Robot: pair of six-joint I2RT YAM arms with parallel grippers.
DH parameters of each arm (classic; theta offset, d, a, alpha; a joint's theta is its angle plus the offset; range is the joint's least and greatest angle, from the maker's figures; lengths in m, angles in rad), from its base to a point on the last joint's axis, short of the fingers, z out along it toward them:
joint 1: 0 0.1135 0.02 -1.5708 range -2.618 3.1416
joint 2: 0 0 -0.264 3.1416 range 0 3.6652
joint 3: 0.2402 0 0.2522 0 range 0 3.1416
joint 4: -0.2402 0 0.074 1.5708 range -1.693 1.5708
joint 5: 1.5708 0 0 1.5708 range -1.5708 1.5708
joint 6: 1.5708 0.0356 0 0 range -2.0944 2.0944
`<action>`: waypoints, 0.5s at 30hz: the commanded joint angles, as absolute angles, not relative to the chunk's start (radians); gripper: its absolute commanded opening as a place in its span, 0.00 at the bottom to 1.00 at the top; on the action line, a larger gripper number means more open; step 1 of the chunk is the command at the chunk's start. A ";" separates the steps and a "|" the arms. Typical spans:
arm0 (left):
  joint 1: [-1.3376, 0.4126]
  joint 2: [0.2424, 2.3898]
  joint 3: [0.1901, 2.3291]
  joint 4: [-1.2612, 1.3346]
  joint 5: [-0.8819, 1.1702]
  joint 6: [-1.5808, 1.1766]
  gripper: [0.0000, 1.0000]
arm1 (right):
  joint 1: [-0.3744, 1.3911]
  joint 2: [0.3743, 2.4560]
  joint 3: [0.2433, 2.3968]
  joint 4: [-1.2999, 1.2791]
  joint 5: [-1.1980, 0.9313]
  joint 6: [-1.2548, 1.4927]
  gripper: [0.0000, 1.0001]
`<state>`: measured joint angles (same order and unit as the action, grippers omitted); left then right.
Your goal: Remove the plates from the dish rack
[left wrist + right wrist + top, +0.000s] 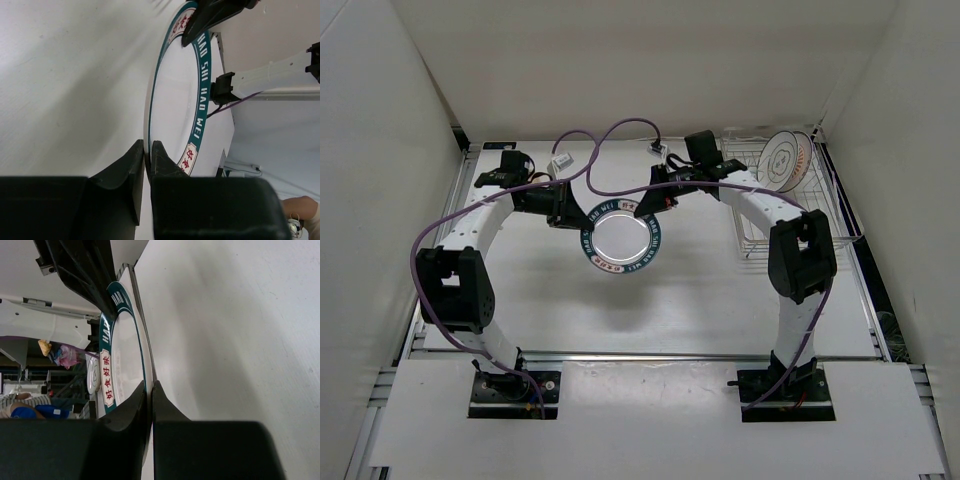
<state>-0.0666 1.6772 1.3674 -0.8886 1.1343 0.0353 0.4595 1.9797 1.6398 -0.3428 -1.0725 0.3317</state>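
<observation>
The white plate with a dark lettered rim (pixel 620 240) hangs above the middle of the table, held at two sides of its rim. My left gripper (pixel 582 215) is shut on its left rim, and my right gripper (pixel 645 205) is shut on its upper right rim. The left wrist view shows the plate (pixel 175 100) at a slant between my left gripper (pixel 147 145). The right wrist view shows the plate (pixel 125 350) between my right gripper (pixel 150 385). The plate with a white centre (pixel 785 160) stands upright in the dish rack (pixel 840 225) at the far right. The tan plate is out of view.
White walls enclose the table on the left, back and right. Purple cables (pixel 620 130) loop from both arms over the far side of the table. The right arm's upper link (pixel 802 255) stands beside the rack's near end.
</observation>
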 commanded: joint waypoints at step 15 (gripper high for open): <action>-0.072 1.643 1.329 -0.778 1.105 -0.112 0.10 | 0.434 1.847 1.678 -0.544 -0.712 0.072 0.79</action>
<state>-0.0677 1.6783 1.3441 -0.8341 1.0908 -0.0402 0.4580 1.9419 1.6520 -0.4889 -0.8680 0.1734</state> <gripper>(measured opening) 0.172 0.779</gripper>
